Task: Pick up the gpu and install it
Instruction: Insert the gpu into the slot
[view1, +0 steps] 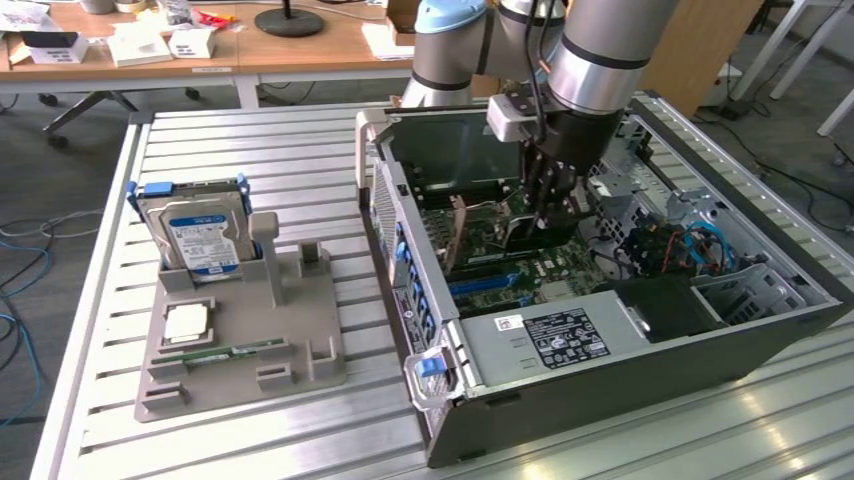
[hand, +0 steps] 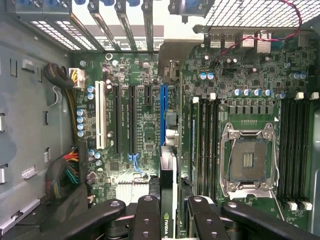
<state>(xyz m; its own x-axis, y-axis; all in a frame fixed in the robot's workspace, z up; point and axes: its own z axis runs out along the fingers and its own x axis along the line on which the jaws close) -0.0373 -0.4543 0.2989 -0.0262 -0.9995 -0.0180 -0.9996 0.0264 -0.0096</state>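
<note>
The gpu (hand: 167, 175) is a thin dark card seen edge-on in the wrist view, with a green logo near its held end. My gripper (hand: 169, 207) is shut on it, a black finger (hand: 148, 217) on each side. The card stands upright over the blue slot (hand: 164, 107) of the motherboard (hand: 145, 130), running along it. I cannot tell whether it is seated in the slot. In the exterior view my gripper (view1: 545, 205) reaches down into the open computer case (view1: 627, 330), the dark card (view1: 531, 238) below it, close to the board.
On the exterior view's left, a grey holder (view1: 240, 340) carries a silver hard drive with a blue label (view1: 200, 235), a processor chip (view1: 187, 322) and a green memory stick (view1: 224, 352). Case walls, cables (view1: 681, 245), the power supply (view1: 561, 335) and the processor socket (hand: 248, 160) surround the gripper.
</note>
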